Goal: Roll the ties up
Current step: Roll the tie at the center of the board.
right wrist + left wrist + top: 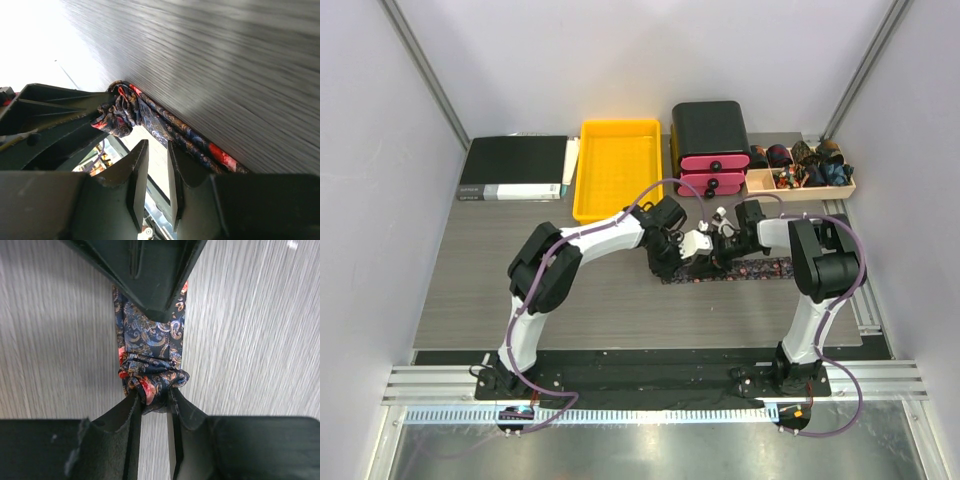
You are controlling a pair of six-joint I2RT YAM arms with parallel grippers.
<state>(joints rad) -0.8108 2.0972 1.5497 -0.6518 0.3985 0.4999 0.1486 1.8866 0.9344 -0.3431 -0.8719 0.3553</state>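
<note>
Grey wood-grain table (570,290) fills the work cell, where a paisley necktie (765,268) lies flat right of centre, running left to right. Left gripper (155,397) is pinched on the tie's bunched left end, where a few loose turns of a roll sit crumpled. Right gripper (157,147) hovers just beside that bundle, its jaws narrowly parted with nothing between them. Rolling looks barely begun, with most of the fabric unrolled. Next, the bundle likely needs turning rightward along the strip, kept tight so the coil does not slacken.
</note>
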